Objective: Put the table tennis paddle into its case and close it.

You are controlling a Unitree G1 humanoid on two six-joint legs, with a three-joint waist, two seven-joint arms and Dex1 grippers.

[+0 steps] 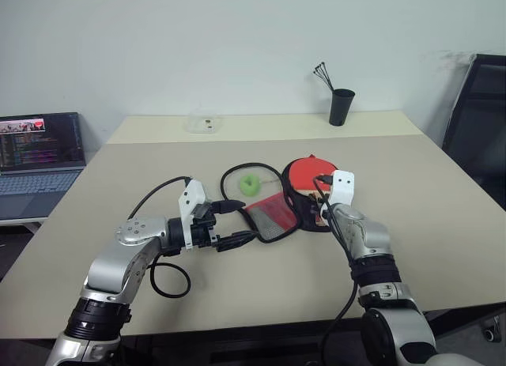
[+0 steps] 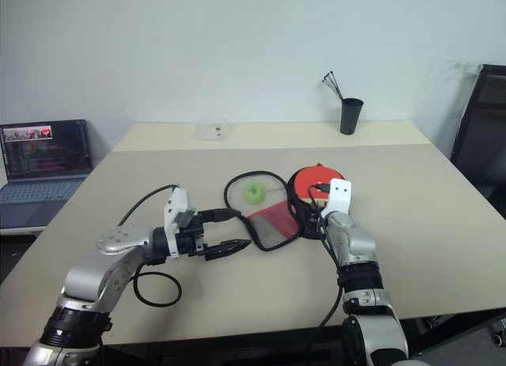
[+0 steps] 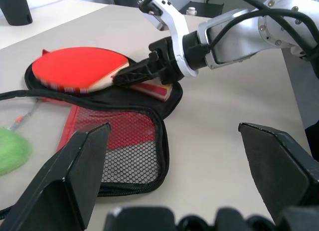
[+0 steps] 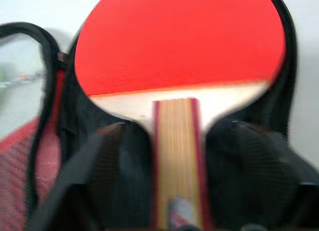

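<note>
On the open case (image 3: 119, 156), the table tennis paddle (image 3: 77, 69) is laid at twelve o'clock, so the right gripper (image 4: 174, 156) is spread apart around its handle, and the left gripper (image 3: 174, 166) is held wide open, empty.

Head stereo pair: high, behind both arms, facing forward and down over the table (image 1: 443, 224), the case (image 1: 273, 216) mid-frame. Left wrist camera: low over the tabletop beside the case, looking across it to the table tennis paddle (image 3: 79, 69) and right gripper (image 3: 137, 74). Right wrist camera: very close, sighting along the paddle's handle (image 4: 174, 156); all views share the case.
</note>
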